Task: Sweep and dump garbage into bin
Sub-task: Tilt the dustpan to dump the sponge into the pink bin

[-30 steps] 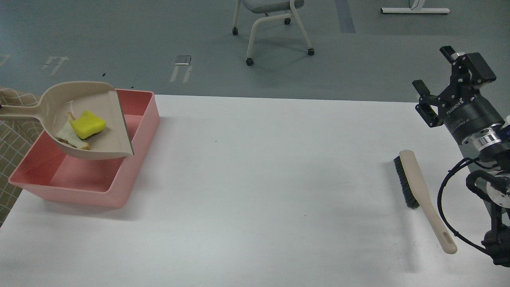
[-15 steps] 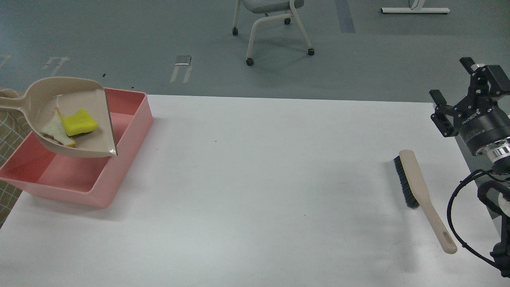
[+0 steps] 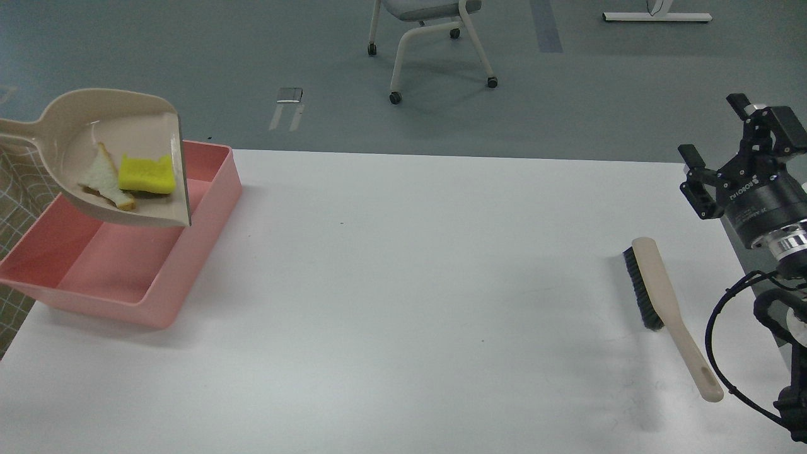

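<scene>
The beige dustpan (image 3: 94, 135) hangs tilted above the far left part of the pink bin (image 3: 208, 217), its lip pointing down and right over the bin. Its handle runs off the left edge, and my left gripper is out of view. The garbage lies inside the pan: a yellow sponge chunk (image 3: 147, 174) against the lip and an off-white wedge-shaped scrap (image 3: 103, 182) beside it. My right gripper (image 3: 711, 126) is open and empty, raised at the table's right edge above the brush.
A beige-handled brush with black bristles (image 3: 659, 296) lies on the white table (image 3: 403, 302) at the right, just below my right gripper. A wheeled chair (image 3: 429, 44) stands on the floor beyond the table.
The dustpan has moved left, then risen and tilted, and the sponge has slid toward its lip. The bin has shifted left. My right gripper has moved right.
</scene>
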